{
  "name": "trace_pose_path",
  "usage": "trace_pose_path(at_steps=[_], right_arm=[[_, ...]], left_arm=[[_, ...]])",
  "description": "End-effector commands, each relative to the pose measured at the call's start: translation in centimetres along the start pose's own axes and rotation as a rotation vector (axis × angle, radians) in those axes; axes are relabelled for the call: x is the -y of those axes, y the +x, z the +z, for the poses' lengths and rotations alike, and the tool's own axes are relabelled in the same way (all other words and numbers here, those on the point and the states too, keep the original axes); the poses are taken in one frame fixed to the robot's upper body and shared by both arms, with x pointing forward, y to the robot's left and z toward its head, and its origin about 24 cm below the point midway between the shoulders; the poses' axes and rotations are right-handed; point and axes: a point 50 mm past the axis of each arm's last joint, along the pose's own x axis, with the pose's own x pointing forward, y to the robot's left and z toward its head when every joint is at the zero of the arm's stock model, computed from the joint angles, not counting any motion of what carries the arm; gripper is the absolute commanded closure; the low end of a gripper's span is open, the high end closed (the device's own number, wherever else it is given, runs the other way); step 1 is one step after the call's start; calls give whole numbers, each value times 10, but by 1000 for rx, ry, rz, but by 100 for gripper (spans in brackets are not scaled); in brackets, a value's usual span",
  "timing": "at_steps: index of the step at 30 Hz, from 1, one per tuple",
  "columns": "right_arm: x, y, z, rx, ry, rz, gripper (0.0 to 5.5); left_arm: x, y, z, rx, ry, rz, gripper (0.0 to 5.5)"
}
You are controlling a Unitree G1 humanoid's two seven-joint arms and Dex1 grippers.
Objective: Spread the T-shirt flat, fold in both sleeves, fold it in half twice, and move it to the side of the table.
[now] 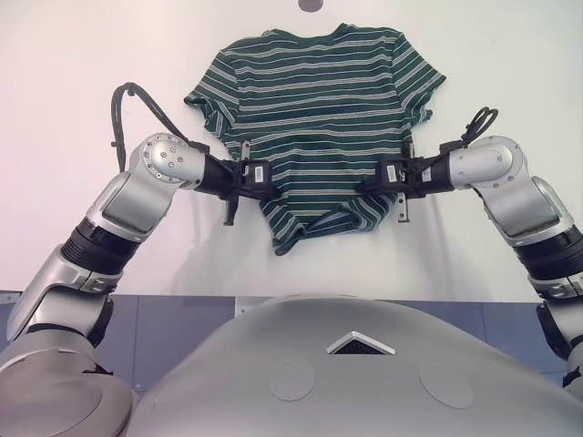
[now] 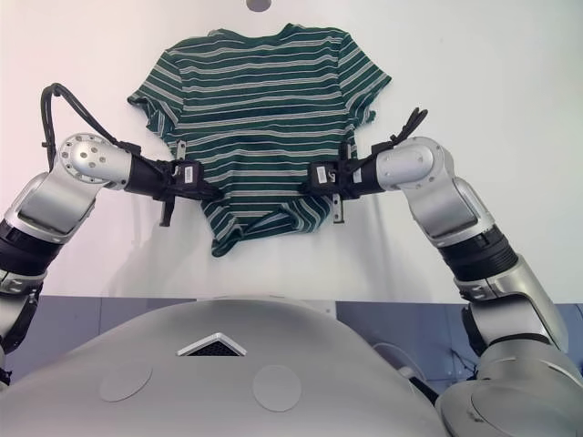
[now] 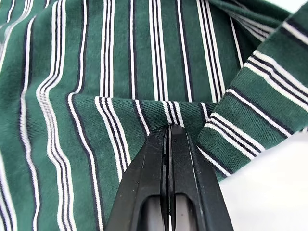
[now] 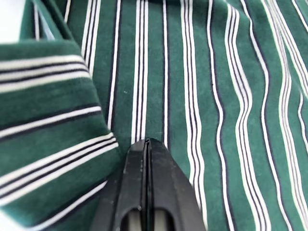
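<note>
Left gripper (image 3: 169,129), right gripper (image 4: 147,143): both pinched shut on shirt (image 1: 319,100), at its side edges above rumpled hem (image 1: 314,226). Advice: draw apart evenly, cloth kept low, flattening hem.

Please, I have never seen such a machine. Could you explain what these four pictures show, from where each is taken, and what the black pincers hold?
This is a humanoid robot with two arms. The two wide pictures come from a stereo camera on its head, looking down over the arms; both show the same scene. The two close pictures come from a camera on each wrist. On the flat white table lies a dark green short-sleeved fabric T-shirt with thin white and black stripes, its lower hem rumpled. Each arm ends in a black two-fingered grasping part: the left end effector and the right end effector. Both are shut, and each appears to pinch the cloth at one side of the T-shirt's lower part.
</note>
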Motion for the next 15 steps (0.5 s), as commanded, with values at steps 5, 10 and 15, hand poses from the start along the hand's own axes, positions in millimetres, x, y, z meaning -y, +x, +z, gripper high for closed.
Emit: trace_pose_path(at_steps=[5, 10, 15], right_arm=[[-46, -44, -32, -161, 64, 156, 550], [-59, -62, -27, -116, 145, 130, 550], [-62, -68, -26, -107, 171, 114, 550]], left_arm=[[21, -44, -45, -180, -120, -40, 547], [23, -57, -52, -187, -139, -2, 547], [21, -56, -47, -126, -145, 18, 547]])
